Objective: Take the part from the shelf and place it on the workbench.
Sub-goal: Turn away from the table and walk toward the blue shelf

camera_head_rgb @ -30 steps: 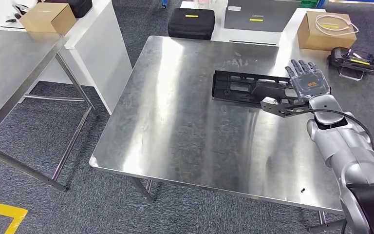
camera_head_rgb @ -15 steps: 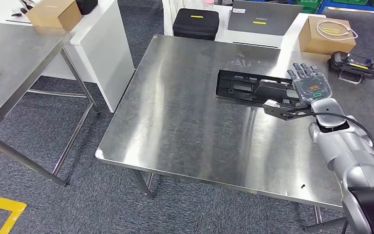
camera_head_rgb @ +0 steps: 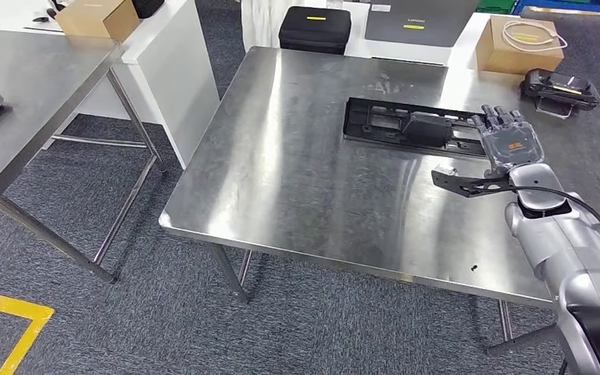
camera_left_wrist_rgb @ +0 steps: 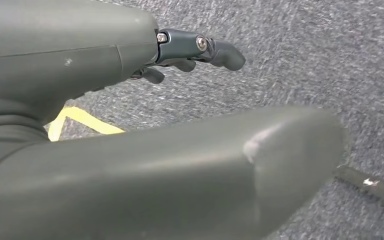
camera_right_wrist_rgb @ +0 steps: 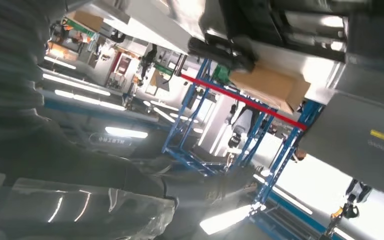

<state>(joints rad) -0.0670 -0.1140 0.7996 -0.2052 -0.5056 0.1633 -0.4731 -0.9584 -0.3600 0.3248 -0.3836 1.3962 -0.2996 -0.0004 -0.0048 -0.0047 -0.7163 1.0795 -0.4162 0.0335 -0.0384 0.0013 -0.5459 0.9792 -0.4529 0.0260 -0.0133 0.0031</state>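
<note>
Steel workbench (camera_head_rgb: 305, 180) fills your head view. Black part (camera_head_rgb: 406, 126) lies flat on it, far-right area, long side across. Your R hand (camera_head_rgb: 509, 144) sits just beside part's right end, fingers up and apart, holding nothing; can't tell if touching part. L hand (camera_left_wrist_rgb: 130, 125) hangs over grey carpet (camera_left_wrist_rgb: 300, 45), thumb and fingers apart, nothing held. Cardboard box (camera_head_rgb: 516, 45) on white table beyond bench.

The brushed, glossy steel counter (camera_head_rgb: 305, 180) carries a long matt black plastic part (camera_head_rgb: 410, 126); the grey floor carpet (camera_head_rgb: 109, 320) looks rough.
</note>
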